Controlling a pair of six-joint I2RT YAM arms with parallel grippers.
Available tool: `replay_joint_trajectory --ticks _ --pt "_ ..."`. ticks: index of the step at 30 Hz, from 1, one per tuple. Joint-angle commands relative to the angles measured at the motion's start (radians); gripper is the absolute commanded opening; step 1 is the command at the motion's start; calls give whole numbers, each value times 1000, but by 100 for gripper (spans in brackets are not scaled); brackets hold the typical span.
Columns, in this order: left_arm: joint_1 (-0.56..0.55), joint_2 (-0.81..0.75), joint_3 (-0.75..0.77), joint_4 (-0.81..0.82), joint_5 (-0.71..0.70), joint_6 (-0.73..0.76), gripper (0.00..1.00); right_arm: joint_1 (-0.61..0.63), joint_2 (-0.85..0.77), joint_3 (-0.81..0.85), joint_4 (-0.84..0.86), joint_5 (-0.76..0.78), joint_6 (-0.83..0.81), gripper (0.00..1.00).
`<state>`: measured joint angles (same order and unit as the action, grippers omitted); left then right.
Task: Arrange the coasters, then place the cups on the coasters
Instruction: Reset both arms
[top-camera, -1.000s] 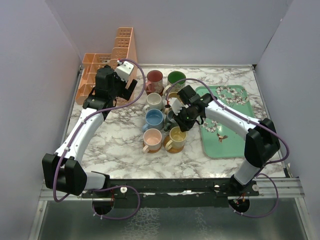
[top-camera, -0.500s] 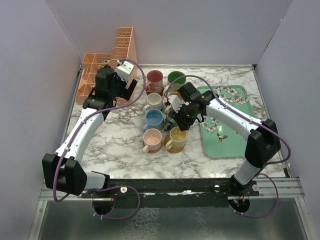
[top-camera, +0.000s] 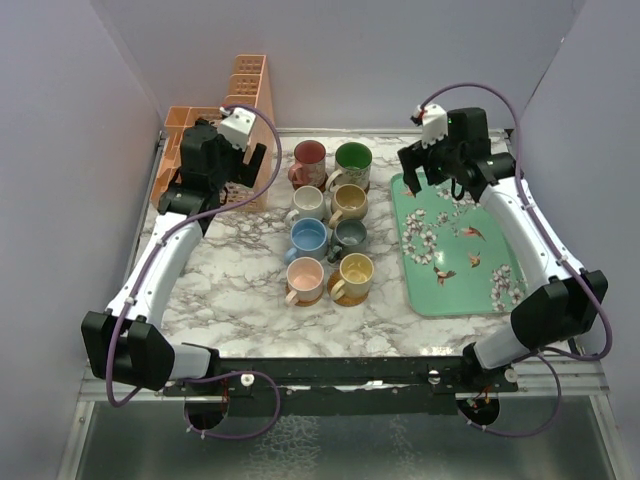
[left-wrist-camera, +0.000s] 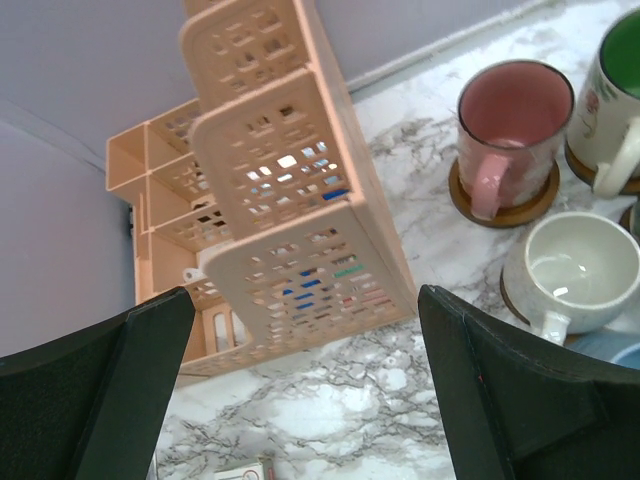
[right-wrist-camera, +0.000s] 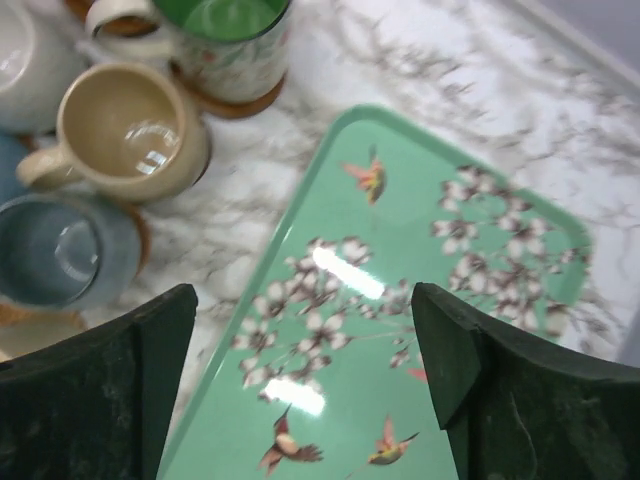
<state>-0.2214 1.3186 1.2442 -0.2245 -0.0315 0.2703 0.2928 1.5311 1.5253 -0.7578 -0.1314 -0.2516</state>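
The cups (top-camera: 309, 238) were set on coasters (left-wrist-camera: 528, 208); the left gripper (left-wrist-camera: 305, 300) and right gripper (right-wrist-camera: 302, 295) were spread wide, empty.

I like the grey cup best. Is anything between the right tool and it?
Nothing visible is. The right tool hangs open over the green tray, and only the tray's edge and bare tabletop lie between it and the grey cup. The tan cup stands close beside the grey one, not in between.
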Motion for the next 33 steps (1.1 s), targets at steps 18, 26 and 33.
replay_joint_trajectory --ticks 18,26,33 --pt "112 -23 50 153 -27 -101 99 -44 -191 -302 677 214 40 100" --pt "116 -67 -44 171 99 -95 99 -46 -368 -403 699 185 1 100" --pt "116 -111 -55 160 136 -105 99 -67 -417 -416 678 182 2 100"
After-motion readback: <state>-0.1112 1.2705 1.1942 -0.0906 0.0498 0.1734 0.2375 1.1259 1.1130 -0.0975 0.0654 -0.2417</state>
